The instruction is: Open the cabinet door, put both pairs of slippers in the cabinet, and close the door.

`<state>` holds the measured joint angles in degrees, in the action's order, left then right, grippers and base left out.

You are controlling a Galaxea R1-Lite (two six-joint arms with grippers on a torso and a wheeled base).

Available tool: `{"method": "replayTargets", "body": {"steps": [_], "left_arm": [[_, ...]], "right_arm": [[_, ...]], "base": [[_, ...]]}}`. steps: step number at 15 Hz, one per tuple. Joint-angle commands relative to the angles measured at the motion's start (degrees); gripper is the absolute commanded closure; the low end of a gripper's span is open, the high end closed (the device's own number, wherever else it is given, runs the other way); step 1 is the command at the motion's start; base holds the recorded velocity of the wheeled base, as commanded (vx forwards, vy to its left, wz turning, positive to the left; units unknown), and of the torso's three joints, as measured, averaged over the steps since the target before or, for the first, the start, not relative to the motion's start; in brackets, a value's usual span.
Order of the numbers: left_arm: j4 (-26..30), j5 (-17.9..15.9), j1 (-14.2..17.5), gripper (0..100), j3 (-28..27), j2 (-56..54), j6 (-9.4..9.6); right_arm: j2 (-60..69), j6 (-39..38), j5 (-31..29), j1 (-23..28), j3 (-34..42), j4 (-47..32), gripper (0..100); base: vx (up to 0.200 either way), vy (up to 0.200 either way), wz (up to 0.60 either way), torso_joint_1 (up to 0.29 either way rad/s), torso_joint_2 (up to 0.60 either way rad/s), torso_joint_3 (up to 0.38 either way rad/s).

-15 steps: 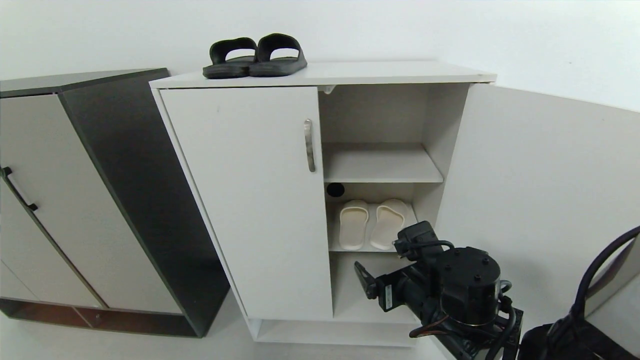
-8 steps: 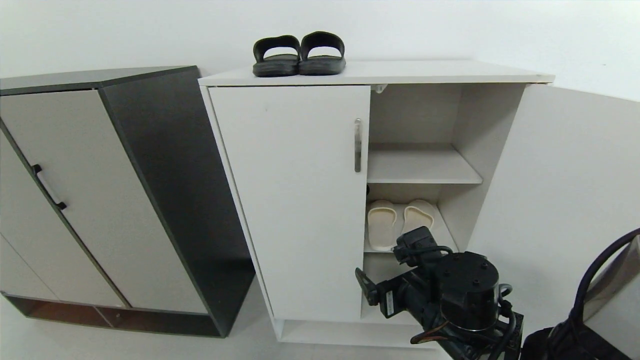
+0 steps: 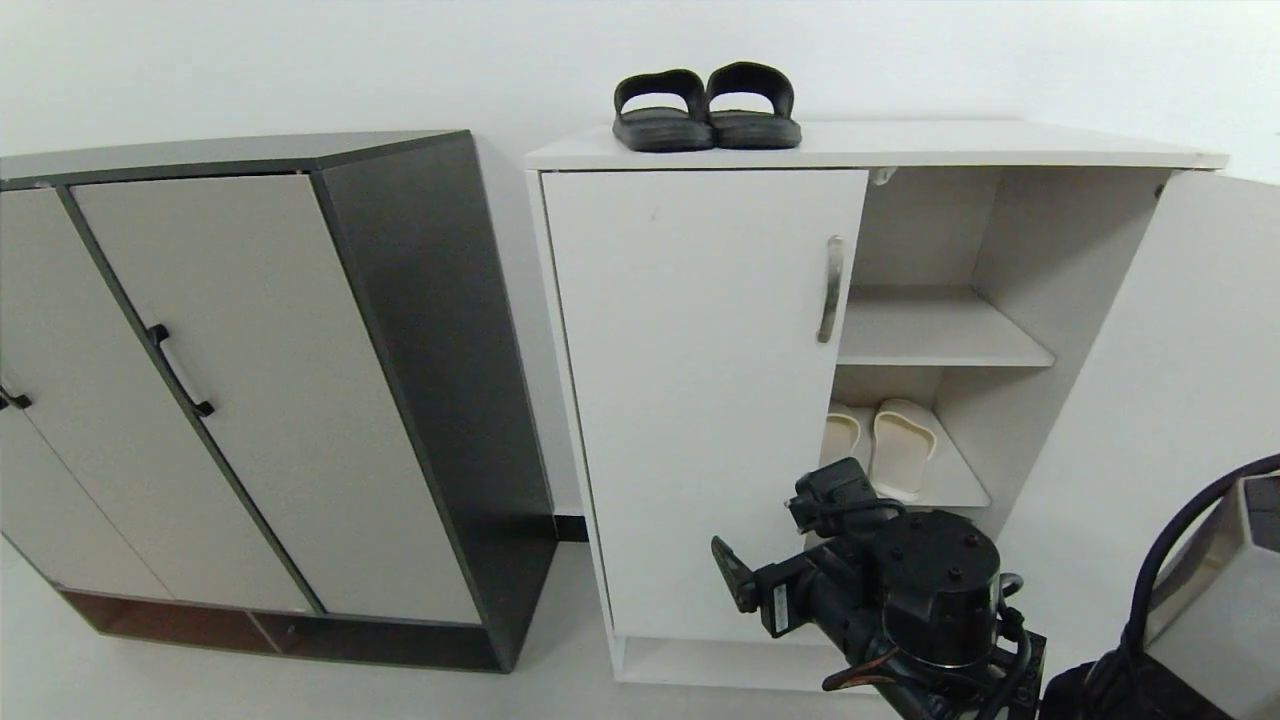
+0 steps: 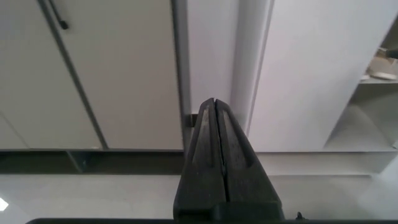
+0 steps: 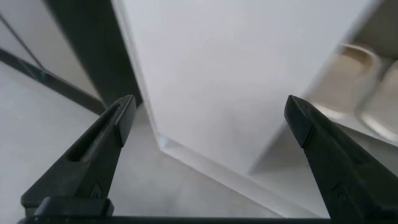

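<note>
A white cabinet (image 3: 950, 146) stands ahead with its left door (image 3: 700, 400) closed and its right door (image 3: 1190, 380) swung wide open. A pair of black slippers (image 3: 707, 108) sits on its top, toward the left. A pair of cream slippers (image 3: 893, 447) lies on the middle shelf inside, also seen in the right wrist view (image 5: 364, 78). My right gripper (image 5: 208, 109) is open and empty, low in front of the closed door's bottom corner. My right arm (image 3: 900, 590) hangs below the shelf opening. My left gripper (image 4: 215, 106) is shut on nothing, facing the gap between the two cabinets.
A grey cabinet with dark sides (image 3: 250, 400) stands to the left of the white one, doors closed, with black handles (image 3: 180, 370). A metal handle (image 3: 829, 290) is on the white door's edge. The upper shelf (image 3: 930, 335) is bare. A pale box (image 3: 1215, 590) sits low right.
The whole head picture has shifted: the camera swung left, so both cabinets now sit further right in view. My right arm keeps its place in the picture.
</note>
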<state>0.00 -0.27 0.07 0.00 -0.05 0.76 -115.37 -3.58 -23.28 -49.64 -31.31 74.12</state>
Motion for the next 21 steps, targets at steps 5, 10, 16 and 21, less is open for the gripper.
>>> {"method": "replayTargets", "body": {"steps": [5,10,16,21], "left_arm": [[0.00,0.09,0.01,100,0.00,0.05,0.04],[0.00,0.09,0.01,100,0.00,0.05,0.04],[0.00,0.09,0.01,100,0.00,0.05,-0.05],[0.00,0.09,0.01,100,0.00,0.05,-0.05]], "right_arm": [[-3.28,2.18,1.58,0.07,2.39,5.51,0],[-3.37,2.27,3.16,0.16,3.44,6.92,0],[-3.28,2.27,3.16,0.16,3.44,6.83,0],[-3.19,2.27,3.07,0.25,3.09,7.00,0]], "base": [[0.000,0.080,0.00,0.000,0.00,0.002],[0.000,0.000,0.00,0.000,0.00,0.000],[0.000,0.000,0.00,0.008,-0.10,-0.133],[0.000,0.000,0.00,0.083,-0.47,-0.343]]}}
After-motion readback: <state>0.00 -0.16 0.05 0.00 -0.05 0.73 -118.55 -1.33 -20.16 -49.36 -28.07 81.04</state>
